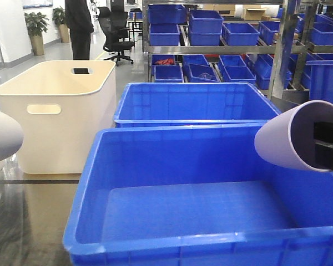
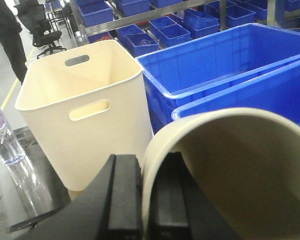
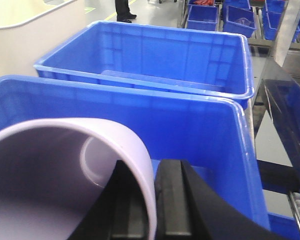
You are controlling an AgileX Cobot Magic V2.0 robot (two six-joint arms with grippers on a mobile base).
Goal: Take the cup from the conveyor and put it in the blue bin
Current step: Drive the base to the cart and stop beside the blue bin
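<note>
My right gripper (image 3: 152, 200) is shut on the wall of a lilac cup (image 3: 50, 175), one finger inside and one outside. In the front view this lilac cup (image 1: 297, 136) hangs on its side over the right part of the nearest blue bin (image 1: 172, 132), mouth to the right. My left gripper (image 2: 144, 200) is shut on the rim of a cream cup (image 2: 240, 165) in the same way. That cup's pale body (image 1: 0, 136) shows at the front view's left edge, left of the bin and in front of the cream tub. The conveyor shows in part at the right wrist view's right edge.
A second blue bin (image 1: 188, 105) stands behind the first. To the left stands a cream-white tub (image 1: 55, 111) with handle slots. Shelves of small blue bins (image 1: 222, 33) fill the back. A water bottle (image 2: 2, 135) stands at the left wrist view's left edge. A person (image 1: 79, 25) stands far off.
</note>
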